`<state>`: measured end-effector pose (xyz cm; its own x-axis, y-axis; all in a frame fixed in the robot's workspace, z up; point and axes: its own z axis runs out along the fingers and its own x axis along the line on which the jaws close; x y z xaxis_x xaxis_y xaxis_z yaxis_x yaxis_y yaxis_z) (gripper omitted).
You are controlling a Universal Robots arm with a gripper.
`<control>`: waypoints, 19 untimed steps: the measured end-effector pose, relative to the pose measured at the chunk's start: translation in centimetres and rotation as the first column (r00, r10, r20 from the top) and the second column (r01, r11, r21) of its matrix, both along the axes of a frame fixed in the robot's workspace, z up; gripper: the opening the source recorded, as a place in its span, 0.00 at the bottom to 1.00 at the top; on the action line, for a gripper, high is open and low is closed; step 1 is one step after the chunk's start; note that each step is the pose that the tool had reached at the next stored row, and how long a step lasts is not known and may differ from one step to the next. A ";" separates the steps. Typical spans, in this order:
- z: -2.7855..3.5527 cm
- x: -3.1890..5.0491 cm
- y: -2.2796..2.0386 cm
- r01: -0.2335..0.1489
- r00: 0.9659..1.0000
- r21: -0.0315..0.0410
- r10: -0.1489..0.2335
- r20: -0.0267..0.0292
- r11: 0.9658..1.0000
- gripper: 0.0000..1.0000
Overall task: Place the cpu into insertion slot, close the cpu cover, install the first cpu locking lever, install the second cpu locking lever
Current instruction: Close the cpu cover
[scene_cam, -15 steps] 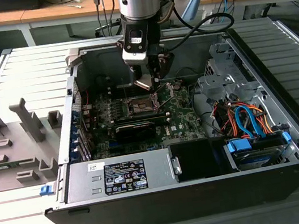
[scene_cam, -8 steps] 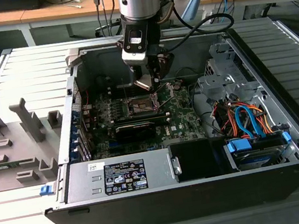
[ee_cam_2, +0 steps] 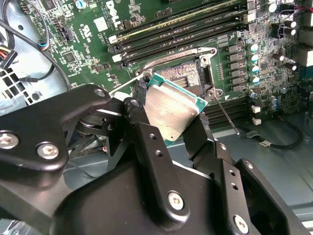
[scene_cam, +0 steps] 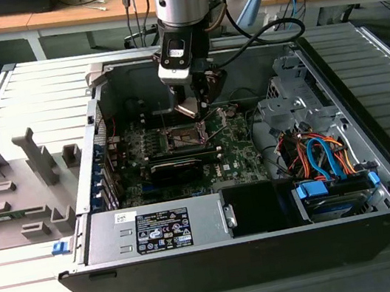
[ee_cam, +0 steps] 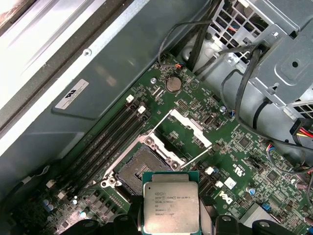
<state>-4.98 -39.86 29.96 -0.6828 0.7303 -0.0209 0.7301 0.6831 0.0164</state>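
The cpu point(ee_cam: 170, 201) is clamped by opposite edges between the jaws, metal top left clear, and is held above the board. The insertion slot point(ee_cam: 142, 169) is seen bare just past the jaws. The cpu cover point(ee_cam: 191, 128) is swung open beyond it, so access is left free.

We see the gripper point(ee_cam_2: 168, 117) clamped on the cpu point(ee_cam_2: 172, 105), its silvery top tilted. Behind it we make out the insertion slot point(ee_cam_2: 188, 74) on the green motherboard point(ee_cam_2: 146, 29).
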 end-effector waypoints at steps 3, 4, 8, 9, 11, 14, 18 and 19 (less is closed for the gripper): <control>-0.01 0.00 0.00 0.003 1.000 -0.002 -0.003 0.000 1.000 0.55; -0.01 0.00 0.00 0.003 1.000 -0.002 -0.003 0.000 1.000 0.55; -0.01 0.00 0.00 0.006 1.000 -0.002 -0.006 0.000 1.000 0.55; -0.01 0.00 0.00 0.007 1.000 -0.002 -0.007 0.000 1.000 0.55; -0.01 0.00 0.00 0.012 1.000 -0.002 -0.012 0.000 1.000 0.55; -0.01 0.00 0.00 0.015 1.000 -0.002 -0.015 0.000 1.000 0.55; -0.01 0.00 0.00 0.016 1.000 -0.002 -0.016 0.000 1.000 0.55; -0.01 0.00 0.00 0.016 1.000 -0.002 -0.016 0.000 1.000 0.55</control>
